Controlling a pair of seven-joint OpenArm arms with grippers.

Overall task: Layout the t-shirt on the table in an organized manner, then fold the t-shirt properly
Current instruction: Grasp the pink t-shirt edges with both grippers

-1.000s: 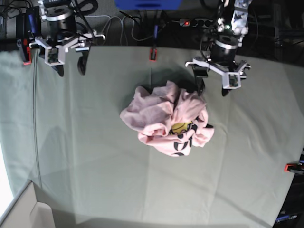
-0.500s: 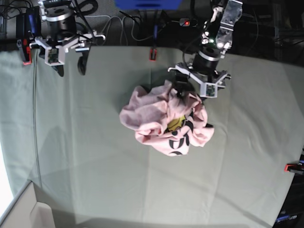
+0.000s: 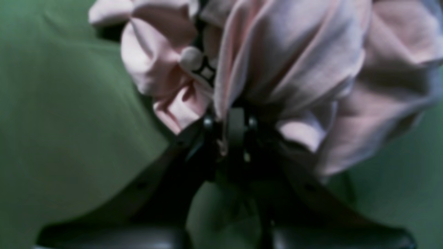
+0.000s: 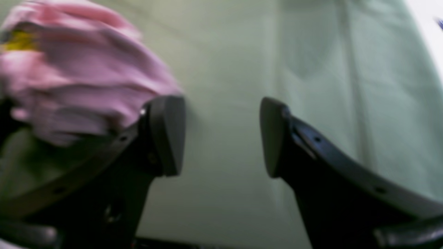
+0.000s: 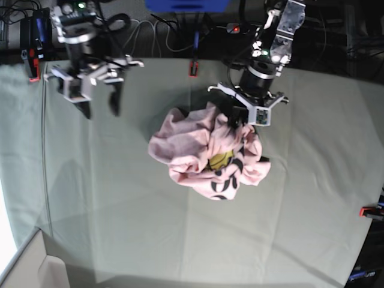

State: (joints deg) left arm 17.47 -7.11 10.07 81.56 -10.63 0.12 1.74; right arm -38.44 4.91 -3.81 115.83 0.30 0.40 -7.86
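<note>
The pink t-shirt (image 5: 204, 150) lies crumpled in a heap in the middle of the table (image 5: 120, 198), with black lettering and a yellow graphic (image 5: 220, 160) showing on its near side. My left gripper (image 5: 236, 122) sits at the heap's far right edge. In the left wrist view it (image 3: 230, 133) is shut on a pinched fold of the t-shirt (image 3: 294, 52). My right gripper (image 5: 102, 109) hangs open over bare cloth at the back left, apart from the shirt. In its wrist view the right gripper (image 4: 221, 138) holds nothing, and the t-shirt (image 4: 69, 76) is blurred at the left.
Red clamps (image 5: 193, 69) (image 5: 368, 211) (image 5: 33, 72) mark the table's edges. Cables and a power strip (image 5: 243, 28) lie behind the back edge. A white box (image 5: 30, 267) stands at the near left corner.
My left gripper came down onto the heap's far edge and closed on the fabric, and the heap shifted slightly. My right arm moved forward and to the right, still open.
</note>
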